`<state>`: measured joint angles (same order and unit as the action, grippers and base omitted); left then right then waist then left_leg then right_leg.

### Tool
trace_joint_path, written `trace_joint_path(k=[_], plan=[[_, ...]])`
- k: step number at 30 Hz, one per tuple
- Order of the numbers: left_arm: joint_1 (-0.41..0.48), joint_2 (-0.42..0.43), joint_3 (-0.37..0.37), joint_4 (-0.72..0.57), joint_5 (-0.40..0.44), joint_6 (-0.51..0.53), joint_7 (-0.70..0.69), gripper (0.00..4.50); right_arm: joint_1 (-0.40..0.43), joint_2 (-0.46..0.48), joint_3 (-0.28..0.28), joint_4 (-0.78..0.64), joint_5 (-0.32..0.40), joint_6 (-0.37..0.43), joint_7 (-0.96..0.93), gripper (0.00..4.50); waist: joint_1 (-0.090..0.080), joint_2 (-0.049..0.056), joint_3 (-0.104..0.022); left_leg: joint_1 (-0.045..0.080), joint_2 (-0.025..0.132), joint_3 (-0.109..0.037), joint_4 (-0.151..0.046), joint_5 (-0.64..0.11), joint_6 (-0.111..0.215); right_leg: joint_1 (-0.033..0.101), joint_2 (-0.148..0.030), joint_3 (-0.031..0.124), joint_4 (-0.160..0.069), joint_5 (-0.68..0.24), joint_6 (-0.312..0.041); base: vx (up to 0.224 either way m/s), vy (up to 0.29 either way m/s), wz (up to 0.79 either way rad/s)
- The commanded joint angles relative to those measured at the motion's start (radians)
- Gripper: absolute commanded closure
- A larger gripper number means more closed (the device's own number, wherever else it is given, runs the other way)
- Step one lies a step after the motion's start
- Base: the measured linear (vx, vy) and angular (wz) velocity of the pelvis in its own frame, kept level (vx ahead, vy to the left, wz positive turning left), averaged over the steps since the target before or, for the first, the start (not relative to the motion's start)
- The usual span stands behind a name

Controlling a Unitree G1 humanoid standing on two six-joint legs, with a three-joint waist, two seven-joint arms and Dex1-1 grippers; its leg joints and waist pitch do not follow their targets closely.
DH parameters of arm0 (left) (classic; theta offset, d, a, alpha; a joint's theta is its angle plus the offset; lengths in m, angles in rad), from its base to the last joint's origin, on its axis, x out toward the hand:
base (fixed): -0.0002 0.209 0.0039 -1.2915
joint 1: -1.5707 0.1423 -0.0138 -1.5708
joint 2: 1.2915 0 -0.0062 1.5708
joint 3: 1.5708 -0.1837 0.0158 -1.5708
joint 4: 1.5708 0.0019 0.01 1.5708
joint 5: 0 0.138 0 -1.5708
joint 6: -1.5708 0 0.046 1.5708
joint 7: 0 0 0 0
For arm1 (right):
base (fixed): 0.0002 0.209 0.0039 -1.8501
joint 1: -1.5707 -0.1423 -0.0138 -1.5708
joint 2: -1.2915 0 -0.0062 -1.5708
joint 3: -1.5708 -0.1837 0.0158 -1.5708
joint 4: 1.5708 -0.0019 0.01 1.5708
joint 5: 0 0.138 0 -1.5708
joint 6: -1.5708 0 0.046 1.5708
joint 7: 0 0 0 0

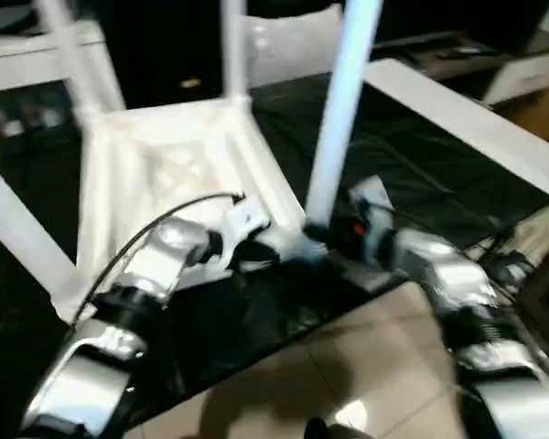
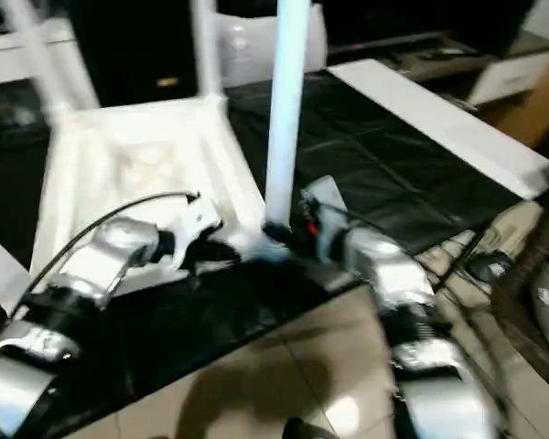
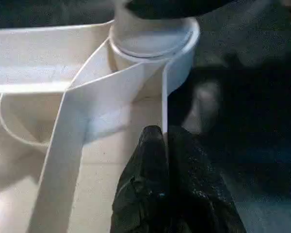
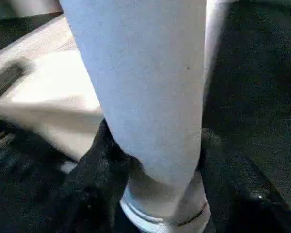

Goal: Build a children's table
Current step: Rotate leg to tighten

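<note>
The children's table lies upside down on a black mat, its ribbed white underside (image 1: 156, 165) facing up. Legs stand in the far sockets (image 1: 233, 46) (image 1: 78, 59), and another slants off at the left (image 1: 18, 229). At the near right corner a leg (image 1: 343, 110) rises from its socket (image 3: 150, 34). My left gripper (image 3: 163, 141) is shut on the top's thin rim wall beside that socket. My right gripper (image 1: 316, 233) holds the base of this leg (image 4: 145, 87), with a black finger (image 4: 102, 160) pressed against each side.
A flat white board (image 1: 467, 119) lies across the black mat (image 1: 412, 174) to the right. Beige floor tiles (image 1: 348, 366) run along the mat's near edge. Cables (image 1: 512, 256) and a cardboard box (image 1: 540, 110) sit at the far right.
</note>
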<state>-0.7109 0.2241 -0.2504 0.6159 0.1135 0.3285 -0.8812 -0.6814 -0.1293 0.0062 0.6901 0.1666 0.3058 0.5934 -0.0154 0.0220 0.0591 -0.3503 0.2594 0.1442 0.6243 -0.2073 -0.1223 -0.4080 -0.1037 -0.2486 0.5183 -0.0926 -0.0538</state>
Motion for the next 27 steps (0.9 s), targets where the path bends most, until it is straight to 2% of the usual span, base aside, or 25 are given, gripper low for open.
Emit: trace_joint_path(k=[1, 2, 3, 4, 5, 6, 7, 8, 9, 10, 11, 12, 14, 15, 16, 17, 20, 21, 23, 24, 25, 27], plan=[[-0.043, -0.078, -0.023, -0.043, -0.038, -0.047, 0.012, 4.5, -0.03, 0.05, 0.015, 0.074, -0.019, -0.012, -0.122, 2.5, 0.003, 0.013, -0.08, 0.002, -0.008, 0.0, -0.066, -0.362, 0.054, 0.085, -0.045, 0.019, -0.085, -0.594, 0.101, 0.0, 0.0, 0.0], [-0.043, -0.078, -0.023, -0.043, -0.038, -0.047, 0.012, 4.5, -0.03, 0.05, 0.015, 0.074, -0.019, -0.012, -0.122, 2.5, 0.001, 0.018, -0.077, -0.009, 0.024, -0.014, -0.09, -0.404, 0.066, 0.097, -0.048, 0.042, -0.05, -0.541, 0.082, 0.0, 0.0, 0.0], [-0.053, -0.095, -0.025, -0.014, -0.021, -0.067, 0.059, 4.5, -0.05, 0.085, -0.018, 0.113, -0.012, -0.056, -0.187, 2.5, 0.005, 0.018, -0.075, -0.013, 0.04, -0.02, -0.104, -0.44, 0.062, 0.099, -0.053, 0.069, -0.018, -0.506, 0.062, 0.007, -0.062, -0.01], [-0.056, -0.101, -0.026, -0.003, -0.016, -0.076, 0.07, 4.5, -0.058, 0.1, -0.034, 0.128, -0.006, -0.085, -0.212, 2.5, 0.004, 0.01, -0.075, -0.003, 0.024, -0.01, -0.095, -0.434, 0.053, 0.084, -0.055, 0.074, -0.034, -0.532, 0.057, 0.007, -0.062, -0.01], [-0.06, -0.106, -0.023, 0.008, -0.013, -0.083, 0.084, 4.5, -0.062, 0.108, -0.042, 0.136, -0.006, -0.106, -0.229, 2.17, 0.003, -0.008, -0.077, 0.023, -0.051, 0.024, -0.045, -0.346, 0.037, 0.048, -0.064, 0.045, -0.088, -0.651, 0.065, 0.0, 0.0, 0.0], [-0.064, -0.11, -0.018, 0.016, -0.008, -0.087, 0.096, 4.5, -0.066, 0.115, -0.05, 0.142, -0.011, -0.125, -0.246, 2.17, 0.013, -0.008, -0.08, -0.002, -0.074, 0.029, -0.047, -0.265, 0.06, 0.063, -0.059, 0.042, -0.079, -0.666, 0.075, 0.0, 0.0, 0.0], [-0.067, -0.11, -0.016, 0.022, -0.003, -0.092, 0.104, 4.5, -0.067, 0.119, -0.055, 0.146, -0.013, -0.14, -0.252, 1.94, 0.014, -0.007, -0.082, -0.008, -0.07, 0.027, -0.048, -0.246, 0.069, 0.067, -0.05, 0.035, -0.084, -0.657, 0.089, 0.0, 0.0, 0.0], [-0.07, -0.109, -0.015, 0.026, 0.001, -0.094, 0.109, 4.5, -0.068, 0.121, -0.058, 0.146, -0.012, -0.15, -0.25, 1.94, 0.016, -0.004, -0.089, -0.011, -0.067, 0.027, -0.05, -0.224, 0.074, 0.069, -0.046, 0.034, -0.082, -0.63, 0.093, 0.0, 0.0, 0.0], [-0.071, -0.108, -0.015, 0.029, 0.005, -0.096, 0.113, 4.5, -0.067, 0.121, -0.06, 0.146, -0.011, -0.157, -0.246, 1.75, 0.028, 0.004, -0.096, -0.021, -0.046, 0.016, -0.063, -0.153, 0.083, 0.074, -0.045, 0.053, -0.058, -0.49, 0.037, 0.0, 0.0, 0.0], [-0.074, -0.104, -0.014, 0.034, 0.01, -0.101, 0.12, 4.5, -0.065, 0.118, -0.06, 0.143, -0.011, -0.17, -0.234, 1.75, 0.029, 0.004, -0.094, -0.023, -0.042, 0.015, -0.064, -0.142, 0.086, 0.073, -0.044, 0.057, -0.053, -0.464, 0.02, 0.0, 0.0, 0.0], [-0.076, -0.091, -0.017, 0.042, 0.016, -0.113, 0.122, 4.5, -0.05, 0.1, -0.046, 0.122, -0.012, -0.204, -0.185, 1.71, 0.036, 0.005, -0.096, -0.016, -0.036, 0.014, -0.067, -0.129, 0.09, 0.069, -0.046, 0.065, -0.046, -0.428, -0.014, 0.0, 0.0, 0.0], [-0.075, -0.075, -0.018, 0.05, 0.018, -0.134, 0.117, 4.5, -0.026, 0.07, -0.034, 0.092, -0.014, -0.232, -0.128, 1.64, 0.045, 0.002, -0.1, -0.016, -0.036, 0.017, -0.066, -0.112, 0.101, 0.069, -0.046, 0.071, -0.036, -0.391, -0.038, 0.0, 0.0, 0.0], [-0.074, -0.067, -0.02, 0.056, 0.02, -0.145, 0.111, 4.5, -0.013, 0.054, -0.033, 0.073, -0.008, -0.244, -0.091, 1.43, 0.057, 0.001, -0.101, -0.02, -0.031, 0.014, -0.067, -0.081, 0.117, 0.073, -0.047, 0.077, -0.023, -0.344, -0.057, 0.0, 0.0, 0.0], [-0.074, -0.058, -0.023, 0.065, 0.025, -0.163, 0.107, 4.5, -0.001, 0.035, -0.032, 0.06, -0.006, -0.261, -0.06, 1.26, 0.073, 0.0, -0.11, -0.023, -0.027, 0.01, -0.062, -0.01, 0.138, 0.071, -0.05, 0.086, -0.001, -0.247, -0.091, 0.0, 0.0, 0.0], [-0.073, -0.05, -0.024, 0.072, 0.028, -0.173, 0.103, 4.5, 0.011, 0.015, -0.03, 0.045, -0.004, -0.275, -0.028, 1.26, 0.077, 0.001, -0.11, -0.023, -0.026, 0.012, -0.06, 0.005, 0.147, 0.068, -0.05, 0.088, 0.005, -0.224, -0.103, 0.0, 0.0, 0.0], [-0.071, -0.041, -0.028, 0.076, 0.032, -0.187, 0.092, 4.5, 0.027, -0.01, -0.025, 0.024, 0.0, -0.284, 0.014, 1.19, 0.085, 0.002, -0.102, -0.023, -0.026, 0.015, -0.061, 0.008, 0.161, 0.065, -0.049, 0.089, 0.002, -0.219, -0.113, 0.0, 0.0, 0.0], [-0.062, -0.017, -0.036, 0.084, 0.037, -0.224, 0.063, 4.5, 0.067, -0.076, -0.012, -0.026, 0.004, -0.302, 0.113, 0.98, 0.103, 0.0, -0.1, -0.019, -0.026, 0.02, -0.063, -0.022, 0.163, 0.065, -0.05, 0.092, -0.004, -0.258, -0.106, 0.0, 0.0, 0.0], [-0.056, -0.005, -0.043, 0.085, 0.037, -0.252, 0.037, 4.5, 0.082, -0.106, -0.008, -0.043, 0.006, -0.303, 0.154, 0.77, 0.114, -0.002, -0.097, -0.016, -0.028, 0.023, -0.065, -0.058, 0.146, 0.066, -0.05, 0.091, -0.012, -0.314, -0.083, 0.0, 0.0, 0.0], [-0.048, 0.021, -0.057, 0.089, 0.035, -0.299, -0.012, 4.5, 0.107, -0.167, -0.01, -0.065, 0.016, -0.301, 0.231, 0.77, 0.119, -0.003, -0.094, -0.015, -0.03, 0.024, -0.067, -0.084, 0.129, 0.065, -0.049, 0.089, -0.021, -0.363, -0.06, 0.0, 0.0, 0.0], [-0.048, 0.021, -0.057, 0.089, 0.035, -0.299, -0.012, 4.5, 0.107, -0.167, -0.01, -0.065, 0.016, -0.301, 0.231, 0.58, 0.121, -0.003, -0.094, -0.014, -0.03, 0.024, -0.068, -0.091, 0.125, 0.065, -0.049, 0.089, -0.022, -0.372, -0.054, 0.0, 0.0, 0.0], [-0.042, 0.039, -0.065, 0.089, 0.029, -0.319, -0.052, 4.5, 0.123, -0.205, -0.009, -0.082, 0.02, -0.304, 0.281, 0.45, 0.122, -0.002, -0.092, -0.014, -0.03, 0.025, -0.069, -0.101, 0.115, 0.063, -0.049, 0.088, -0.026, -0.393, -0.045, 0.0, 0.0, 0.0], [-0.034, 0.071, -0.084, 0.09, 0.018, -0.368, -0.135, 4.5, 0.148, -0.27, 0.0, -0.113, 0.024, -0.308, 0.375, 0.38, 0.126, -0.005, -0.09, -0.012, -0.034, 0.026, -0.069, -0.124, 0.109, 0.063, -0.047, 0.084, -0.035, -0.431, -0.022, 0.0, 0.0, 0.0]])
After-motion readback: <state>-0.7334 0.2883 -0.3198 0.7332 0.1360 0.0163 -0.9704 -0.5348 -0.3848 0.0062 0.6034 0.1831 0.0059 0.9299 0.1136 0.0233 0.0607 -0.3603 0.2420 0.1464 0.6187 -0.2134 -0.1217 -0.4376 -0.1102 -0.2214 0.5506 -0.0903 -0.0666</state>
